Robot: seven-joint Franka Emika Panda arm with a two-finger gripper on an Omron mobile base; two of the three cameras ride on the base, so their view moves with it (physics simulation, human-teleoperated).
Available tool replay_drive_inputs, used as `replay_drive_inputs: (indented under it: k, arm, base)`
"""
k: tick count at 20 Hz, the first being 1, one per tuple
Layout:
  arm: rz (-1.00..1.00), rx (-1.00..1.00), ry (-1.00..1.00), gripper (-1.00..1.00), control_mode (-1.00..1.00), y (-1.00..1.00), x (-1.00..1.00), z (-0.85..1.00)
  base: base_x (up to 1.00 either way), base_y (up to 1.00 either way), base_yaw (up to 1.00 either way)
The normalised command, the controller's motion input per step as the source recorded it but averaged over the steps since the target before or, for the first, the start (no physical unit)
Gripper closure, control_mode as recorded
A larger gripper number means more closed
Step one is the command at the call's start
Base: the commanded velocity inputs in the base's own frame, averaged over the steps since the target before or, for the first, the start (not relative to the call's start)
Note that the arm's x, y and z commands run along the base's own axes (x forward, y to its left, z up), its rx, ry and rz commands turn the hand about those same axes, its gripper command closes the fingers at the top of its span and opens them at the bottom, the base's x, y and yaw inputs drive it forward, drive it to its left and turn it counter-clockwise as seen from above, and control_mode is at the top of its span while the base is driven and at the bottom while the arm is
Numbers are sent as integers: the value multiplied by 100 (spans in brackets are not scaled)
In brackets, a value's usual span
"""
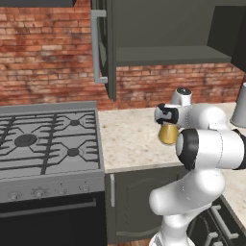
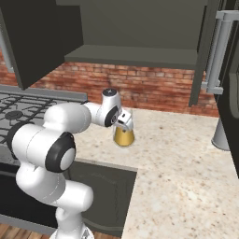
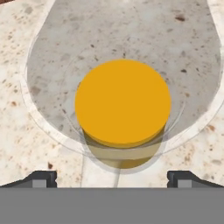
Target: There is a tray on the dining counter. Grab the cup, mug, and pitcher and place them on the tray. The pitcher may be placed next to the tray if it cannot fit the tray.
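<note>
The pitcher (image 1: 168, 135) (image 2: 124, 137) is clear glass with amber-orange liquid and stands on the speckled beige counter (image 1: 129, 139) just right of the stove. My gripper (image 2: 124, 125) hangs at its handle side, beside its mouth, pointing down. In the hand view I look straight into the pitcher (image 3: 122, 103), with the round orange liquid surface inside the glass rim. My gripper (image 3: 112, 180) is open, its two fingertips (image 3: 43, 179) wide apart at either side with the pitcher's clear glass handle between them. The tray, cup and mug are out of view.
A gas stove (image 1: 48, 139) (image 2: 18, 109) lies left of the pitcher. A grey tapered vessel (image 1: 239, 111) (image 2: 220, 135) stands at the counter's far right. Dark wall cabinets with an open door (image 1: 103, 48) hang overhead against the brick wall.
</note>
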Motion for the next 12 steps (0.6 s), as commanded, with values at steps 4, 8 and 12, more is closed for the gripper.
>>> replay_drive_inputs:
  k: [4, 8, 12]
  arm:
    - [0, 0, 0, -100, -100, 0, 0, -5]
    - [0, 0, 0, -100, -100, 0, 0, -4]
    - [0, 0, 0, -100, -100, 1, 0, -9]
  base:
    - [0, 0, 0]
    - [0, 0, 0]
    - [0, 0, 0]
